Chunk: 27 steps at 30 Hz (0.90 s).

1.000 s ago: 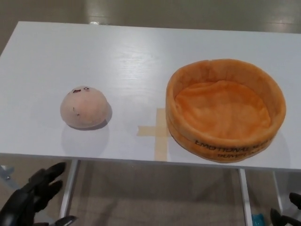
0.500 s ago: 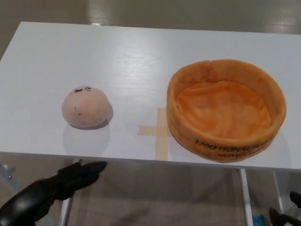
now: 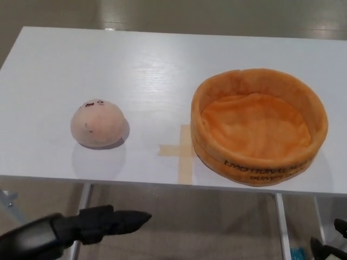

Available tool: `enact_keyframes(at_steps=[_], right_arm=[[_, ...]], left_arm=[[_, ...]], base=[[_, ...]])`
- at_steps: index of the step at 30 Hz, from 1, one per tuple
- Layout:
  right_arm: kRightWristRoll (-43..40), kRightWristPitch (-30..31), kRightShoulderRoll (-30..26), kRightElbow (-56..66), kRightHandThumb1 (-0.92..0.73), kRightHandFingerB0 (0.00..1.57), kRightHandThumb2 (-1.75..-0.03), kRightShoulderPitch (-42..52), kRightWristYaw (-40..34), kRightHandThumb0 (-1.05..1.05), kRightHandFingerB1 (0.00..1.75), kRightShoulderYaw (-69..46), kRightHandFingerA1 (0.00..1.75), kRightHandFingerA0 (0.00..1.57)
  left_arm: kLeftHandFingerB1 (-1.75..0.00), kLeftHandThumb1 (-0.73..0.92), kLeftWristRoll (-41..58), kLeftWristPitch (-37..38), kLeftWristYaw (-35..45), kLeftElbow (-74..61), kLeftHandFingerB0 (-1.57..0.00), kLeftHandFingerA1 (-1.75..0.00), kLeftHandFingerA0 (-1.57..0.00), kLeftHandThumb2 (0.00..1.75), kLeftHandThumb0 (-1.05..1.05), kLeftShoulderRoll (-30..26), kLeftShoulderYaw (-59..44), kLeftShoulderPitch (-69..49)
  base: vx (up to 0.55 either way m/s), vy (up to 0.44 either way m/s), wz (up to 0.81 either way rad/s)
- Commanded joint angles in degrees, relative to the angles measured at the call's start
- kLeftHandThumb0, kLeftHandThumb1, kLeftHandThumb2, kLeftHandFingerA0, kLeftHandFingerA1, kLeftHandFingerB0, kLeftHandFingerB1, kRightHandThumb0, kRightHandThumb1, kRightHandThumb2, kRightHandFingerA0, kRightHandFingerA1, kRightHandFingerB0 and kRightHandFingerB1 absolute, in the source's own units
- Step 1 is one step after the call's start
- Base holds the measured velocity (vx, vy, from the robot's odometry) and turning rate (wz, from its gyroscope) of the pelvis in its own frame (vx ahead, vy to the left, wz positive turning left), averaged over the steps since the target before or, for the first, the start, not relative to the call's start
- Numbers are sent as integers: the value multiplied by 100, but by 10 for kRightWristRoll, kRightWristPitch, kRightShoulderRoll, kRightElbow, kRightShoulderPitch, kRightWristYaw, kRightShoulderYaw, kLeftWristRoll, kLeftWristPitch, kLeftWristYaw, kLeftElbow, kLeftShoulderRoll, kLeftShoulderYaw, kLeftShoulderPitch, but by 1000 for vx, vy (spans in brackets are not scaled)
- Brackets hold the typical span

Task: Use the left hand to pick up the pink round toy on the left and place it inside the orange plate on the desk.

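Note:
The pink round toy [image 3: 97,123], with a small face on top, rests on the left part of the white desk [image 3: 157,65]. To its right stands the orange plush plate [image 3: 303,100], round with a high rim and nothing inside. My left hand [image 3: 100,222] is low in the picture, below the desk's front edge and in front of the toy. It is open, holds nothing, and its fingers stretch out to the right. Only a black sliver of my right hand [image 3: 328,248] shows at the bottom right corner.
A cross of tan tape [image 3: 182,151] is stuck on the desk between toy and plate. The desk's front edge runs across the picture just above my left hand. White desk legs [image 3: 281,222] and floor show beneath.
My left hand has swung from the bottom left corner to the right, under the desk's front edge, and its fingers have stretched out. Toy and plate have stayed put.

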State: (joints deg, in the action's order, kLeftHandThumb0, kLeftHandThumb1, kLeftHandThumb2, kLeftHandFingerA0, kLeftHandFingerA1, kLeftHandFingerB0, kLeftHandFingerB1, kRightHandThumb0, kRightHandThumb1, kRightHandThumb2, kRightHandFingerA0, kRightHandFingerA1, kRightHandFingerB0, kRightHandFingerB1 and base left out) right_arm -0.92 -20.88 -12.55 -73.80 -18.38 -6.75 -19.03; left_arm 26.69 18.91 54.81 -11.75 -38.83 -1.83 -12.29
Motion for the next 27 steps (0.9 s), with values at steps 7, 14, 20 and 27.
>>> enact_keyframes(at_steps=[7, 14, 20, 27], right_arm=[[-6, 0, -2, -6, -29, 20, -94, -1, -9, -32, 63, 3, 71, 31], [-6, -2, -1, -7, -29, 20, -94, 2, -6, -32, 63, 4, 71, 32], [-4, -5, -1, -7, -30, 21, -93, 5, -3, -31, 63, 7, 71, 32], [-8, 0, 2, -6, -34, 18, -95, 8, 1, -26, 61, 6, 69, 28]], left_arm=[[-27, 29, -19, -22, -111, 17, -3, -16, 0, 67, -40, 62, -92, 133], [-22, 30, -128, 18, -153, 124, -6, -4, 0, 62, -43, 68, -75, 248], [-27, 30, -228, 61, -210, 226, -10, -8, 0, 63, -40, 71, -44, 329], [-25, 41, -335, 87, -280, 319, -11, -21, 0, 53, -43, 61, 1, 398]], base=[[0, 0, 0], [0, 0, 0], [0, 0, 0], [0, 0, 0]])
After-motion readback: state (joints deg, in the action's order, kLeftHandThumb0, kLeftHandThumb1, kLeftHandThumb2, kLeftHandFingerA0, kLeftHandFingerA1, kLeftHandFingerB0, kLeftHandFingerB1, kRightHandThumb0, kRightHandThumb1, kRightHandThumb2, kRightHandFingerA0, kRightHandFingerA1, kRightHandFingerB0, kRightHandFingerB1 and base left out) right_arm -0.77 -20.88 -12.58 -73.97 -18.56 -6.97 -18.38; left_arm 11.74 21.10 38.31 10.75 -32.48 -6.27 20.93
